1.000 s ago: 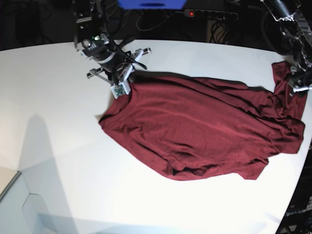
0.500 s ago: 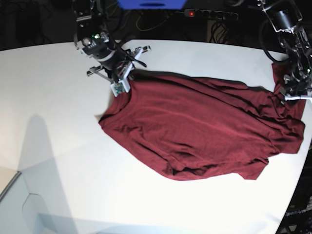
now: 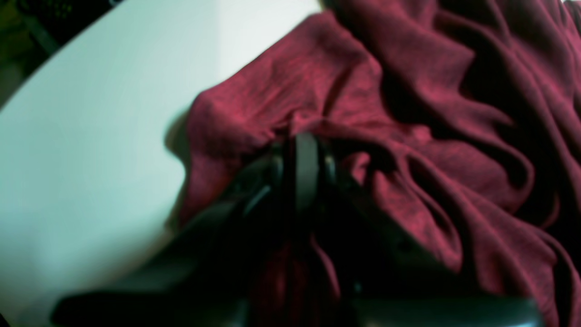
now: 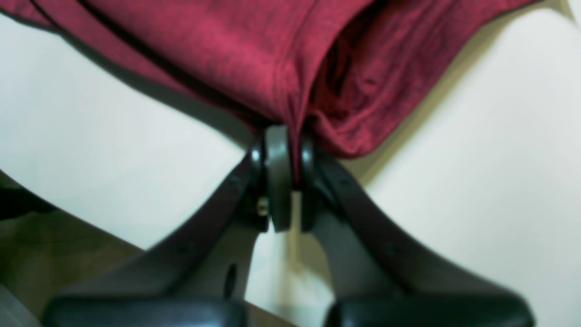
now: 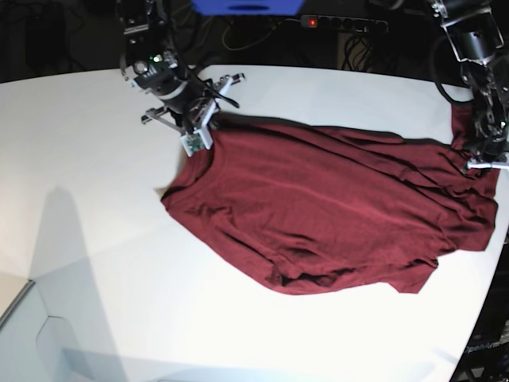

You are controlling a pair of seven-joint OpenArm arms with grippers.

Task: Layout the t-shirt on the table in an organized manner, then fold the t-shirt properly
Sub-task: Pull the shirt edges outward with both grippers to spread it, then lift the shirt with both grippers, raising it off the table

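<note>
Pinching shut on the t-shirt [image 3: 408,136] a moment after gaping: left gripper [image 3: 305,169], hem between jaws; right gripper [image 4: 285,175] clamped likewise, ready to spread it over the table [image 5: 334,87].

T-shirt [image 5: 334,211] spread on table [image 5: 87,159]; right gripper [image 5: 199,143] at its left end, left gripper [image 5: 483,163] at its right end.

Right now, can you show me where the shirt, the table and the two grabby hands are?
t-shirt [image 5: 334,207], base view, chest.
table [image 5: 87,159], base view, bare top.
left gripper [image 5: 483,163], base view, tip.
right gripper [image 4: 288,150], right wrist view, tip.
</note>
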